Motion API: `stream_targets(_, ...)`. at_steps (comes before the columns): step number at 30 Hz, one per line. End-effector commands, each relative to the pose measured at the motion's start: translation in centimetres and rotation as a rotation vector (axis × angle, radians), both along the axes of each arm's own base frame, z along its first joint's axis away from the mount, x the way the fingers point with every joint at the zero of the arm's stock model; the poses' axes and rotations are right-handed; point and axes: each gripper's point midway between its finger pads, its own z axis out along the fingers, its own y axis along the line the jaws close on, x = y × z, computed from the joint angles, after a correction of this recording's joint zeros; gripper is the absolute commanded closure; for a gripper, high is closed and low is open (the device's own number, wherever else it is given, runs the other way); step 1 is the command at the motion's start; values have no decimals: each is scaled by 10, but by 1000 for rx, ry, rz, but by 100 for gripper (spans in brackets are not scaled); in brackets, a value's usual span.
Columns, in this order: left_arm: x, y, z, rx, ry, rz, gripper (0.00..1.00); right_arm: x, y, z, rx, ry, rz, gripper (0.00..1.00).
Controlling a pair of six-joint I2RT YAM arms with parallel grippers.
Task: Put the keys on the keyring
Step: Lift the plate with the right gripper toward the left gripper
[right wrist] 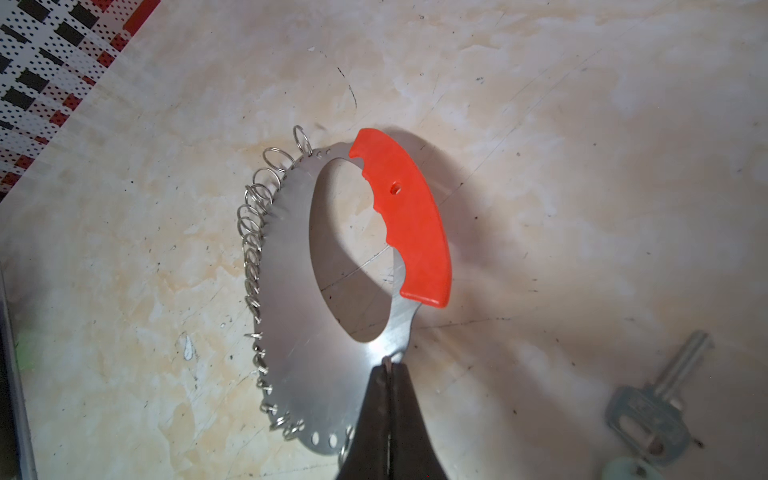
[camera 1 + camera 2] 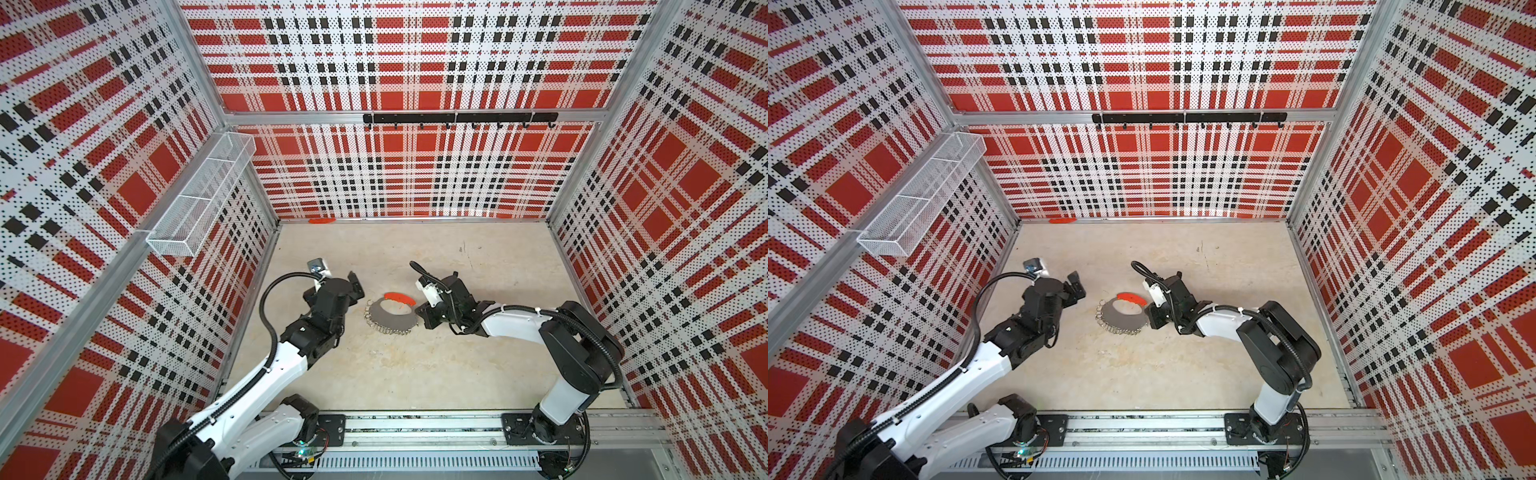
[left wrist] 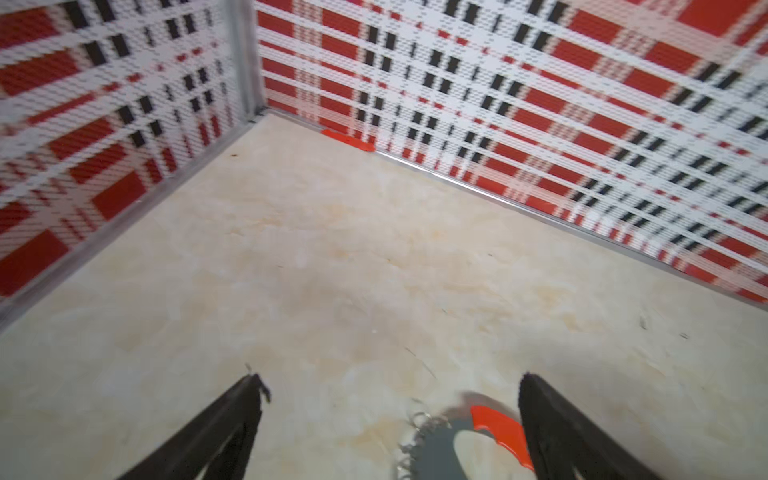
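Right wrist: right fingers (image 1: 372,419) pinch keyring (image 1: 291,324) rim.

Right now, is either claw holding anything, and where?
The right claw pinches the keyring by its thin metal rim, just past the red handle. The left claw is open, empty.

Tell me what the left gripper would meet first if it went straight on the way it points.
Probably only bare table: the open left gripper tilts down toward it, with nothing lying in its path. The keyring sits off to one side, the back wall well beyond.
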Motion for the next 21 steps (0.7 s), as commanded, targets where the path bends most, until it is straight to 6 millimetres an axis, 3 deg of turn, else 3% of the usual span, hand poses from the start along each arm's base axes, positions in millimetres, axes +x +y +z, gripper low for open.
stream_targets(1,11,-25,15,-88,-137,-45,1,17,-4,37,-15,-152,-37,100)
stream_targets(4,20,-60,14,-96,-133,-153,5,34,-25,56,-83,-237,-162,100)
stream_targets(10,29,-125,7,-37,-20,-326,11,35,-36,102,34,-279,-273,100)
stream_targets(16,16,-141,11,-39,-18,-434,23,9,-25,171,208,-328,-125,100)
stream_targets(21,1,-147,37,-144,-108,-606,29,1,-33,204,362,-271,8,100)
